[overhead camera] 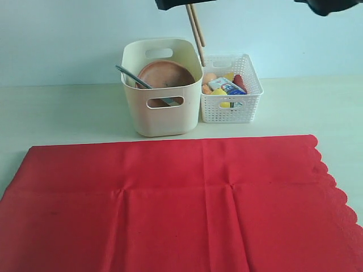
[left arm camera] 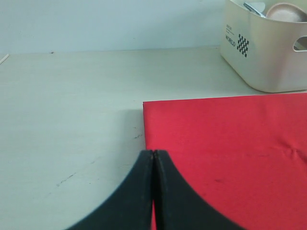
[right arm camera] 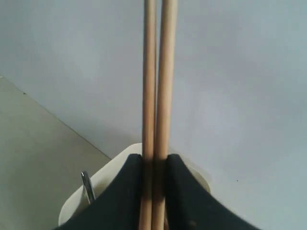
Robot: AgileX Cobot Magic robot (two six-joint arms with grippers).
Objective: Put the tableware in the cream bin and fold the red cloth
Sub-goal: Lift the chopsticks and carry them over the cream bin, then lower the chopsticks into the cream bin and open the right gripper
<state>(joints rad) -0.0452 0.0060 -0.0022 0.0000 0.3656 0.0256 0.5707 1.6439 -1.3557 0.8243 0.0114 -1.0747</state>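
The red cloth (overhead camera: 170, 204) lies spread flat on the table, its scalloped edge on the right. Behind it stands the cream bin (overhead camera: 161, 122), which holds a round brown plate (overhead camera: 165, 73) and a silver utensil handle (overhead camera: 131, 76) leaning on the rim. My right gripper (right arm camera: 155, 158) is shut on the pair of light chopsticks (right arm camera: 156, 72). They hang from it (overhead camera: 195, 31) with their lower tips just above the bin's right rim. My left gripper (left arm camera: 153, 152) is shut and empty, held well above the table near the left edge of the cloth (left arm camera: 230, 143), and does not show in the exterior view.
A white lattice basket (overhead camera: 232, 96) with food items and a small carton touches the bin's right side. Bare pale table (left arm camera: 72, 110) stretches to the left of the cloth and bin. A plain wall rises behind.
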